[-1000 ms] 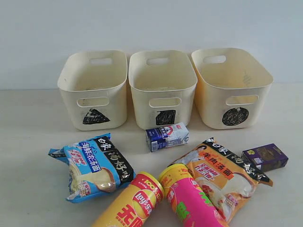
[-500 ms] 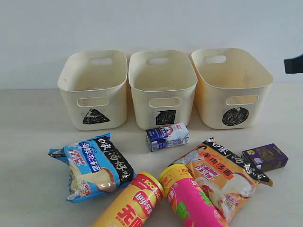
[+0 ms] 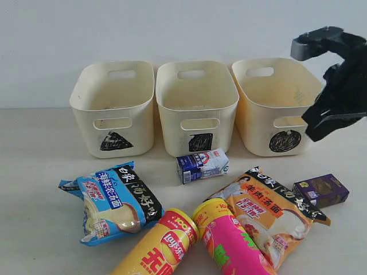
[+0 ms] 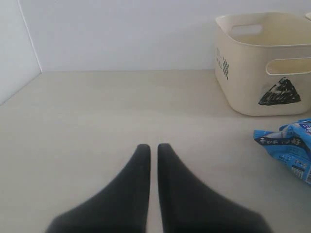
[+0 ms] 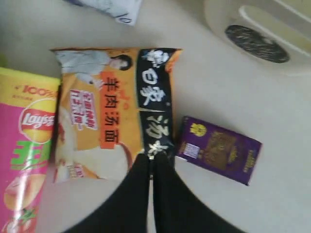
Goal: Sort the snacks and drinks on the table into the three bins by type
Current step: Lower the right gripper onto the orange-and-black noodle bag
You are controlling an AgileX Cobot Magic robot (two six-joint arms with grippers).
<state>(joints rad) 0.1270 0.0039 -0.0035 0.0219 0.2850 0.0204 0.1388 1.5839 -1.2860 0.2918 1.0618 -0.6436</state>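
Observation:
Three cream bins stand in a row, marked with a triangle (image 3: pixel 92 114), a square (image 3: pixel 172 120) and a circle (image 3: pixel 252 123). In front lie a blue packet (image 3: pixel 112 200), an orange packet (image 3: pixel 269 215), a yellow-red tube (image 3: pixel 160 249), a pink tube (image 3: pixel 232 243), a blue-and-white carton (image 3: pixel 202 165) and a purple carton (image 3: pixel 321 190). My right gripper (image 3: pixel 314 133) hangs shut and empty by the circle bin, above the orange packet (image 5: pixel 97 116) and purple carton (image 5: pixel 218 149). My left gripper (image 4: pixel 150 148), shut and empty, is over bare table left of the triangle bin (image 4: pixel 243 73).
A pale wall runs close behind the bins. A second wall meets it at the far left of the table in the left wrist view. The blue packet's end (image 4: pixel 289 145) lies to the side of my left gripper.
My right arm has come in from the right edge and moved left and down in front of the circle bin. The snacks, drinks and bins have not moved.

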